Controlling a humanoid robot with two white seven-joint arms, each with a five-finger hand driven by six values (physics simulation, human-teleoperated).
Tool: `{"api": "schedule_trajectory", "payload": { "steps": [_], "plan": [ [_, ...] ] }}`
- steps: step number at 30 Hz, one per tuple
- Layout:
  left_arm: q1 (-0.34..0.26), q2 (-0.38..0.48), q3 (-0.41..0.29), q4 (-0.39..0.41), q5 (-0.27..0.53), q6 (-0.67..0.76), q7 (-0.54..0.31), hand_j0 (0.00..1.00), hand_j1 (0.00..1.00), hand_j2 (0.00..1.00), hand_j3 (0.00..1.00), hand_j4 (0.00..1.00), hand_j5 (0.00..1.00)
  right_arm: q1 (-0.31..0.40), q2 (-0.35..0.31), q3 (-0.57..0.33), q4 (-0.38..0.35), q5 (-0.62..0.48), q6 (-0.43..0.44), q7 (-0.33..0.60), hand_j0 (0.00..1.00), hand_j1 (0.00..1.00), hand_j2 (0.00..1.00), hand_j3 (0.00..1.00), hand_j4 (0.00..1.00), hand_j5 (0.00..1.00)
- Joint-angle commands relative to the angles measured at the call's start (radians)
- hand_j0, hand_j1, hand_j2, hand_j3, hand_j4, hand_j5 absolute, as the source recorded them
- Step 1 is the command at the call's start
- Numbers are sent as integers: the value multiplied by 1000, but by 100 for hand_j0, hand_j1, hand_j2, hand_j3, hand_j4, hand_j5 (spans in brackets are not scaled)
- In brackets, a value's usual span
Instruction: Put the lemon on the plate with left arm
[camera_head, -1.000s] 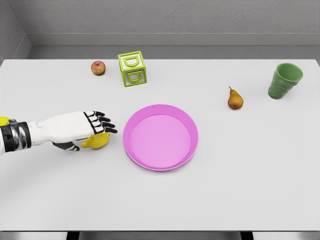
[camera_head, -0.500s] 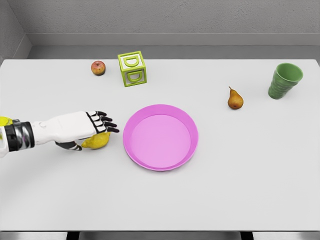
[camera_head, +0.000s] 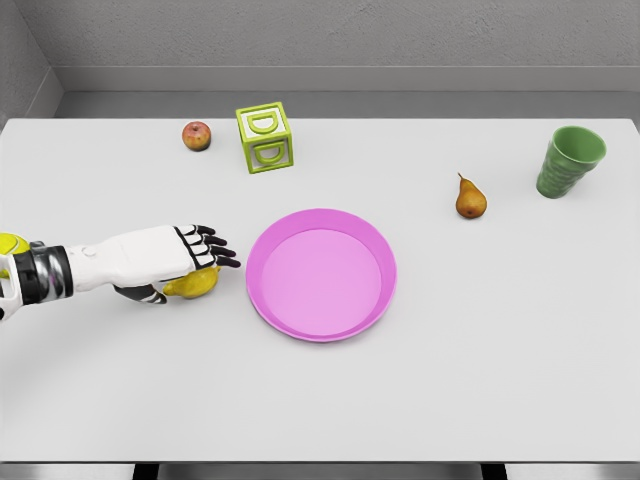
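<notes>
The yellow lemon lies on the white table just left of the pink plate. My left hand comes in from the left edge and lies over the lemon. Its black-tipped fingers stretch out above the fruit towards the plate. The thumb sits at the lemon's near left side. The fingers have not closed round the lemon, and the palm hides its far half. The plate has nothing on it. The right arm does not show.
At the back left, a small red apple sits beside a green letter block. A brown pear stands right of the plate, and a green cup stands at the far right.
My left forearm has sunk a little and the hand has settled lower over the lemon, covering more of it. The lemon and the other objects have stayed in place.
</notes>
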Motion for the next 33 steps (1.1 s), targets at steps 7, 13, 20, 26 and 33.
{"api": "schedule_trajectory", "payload": {
  "steps": [7,13,20,26,33],
  "plan": [
    [2,2,0,0,9,2,1,100,100,100,100,100,100,0,0,0,0,-1,0,0,100,100,100,100,100,100],
    [2,2,0,5,9,2,2,100,100,100,100,100,100,0,0,0,0,-1,0,0,100,100,100,100,100,100],
    [2,-1,0,15,7,2,4,100,100,100,100,100,100,0,0,0,0,1,0,0,100,100,100,100,100,100],
    [0,-1,-24,14,9,2,4,100,100,100,100,100,100,0,0,0,0,1,0,0,100,100,100,100,100,100],
    [0,0,-24,15,11,2,5,100,100,100,100,100,100,0,0,0,0,-1,0,0,100,100,100,100,100,100]
  ]
}}
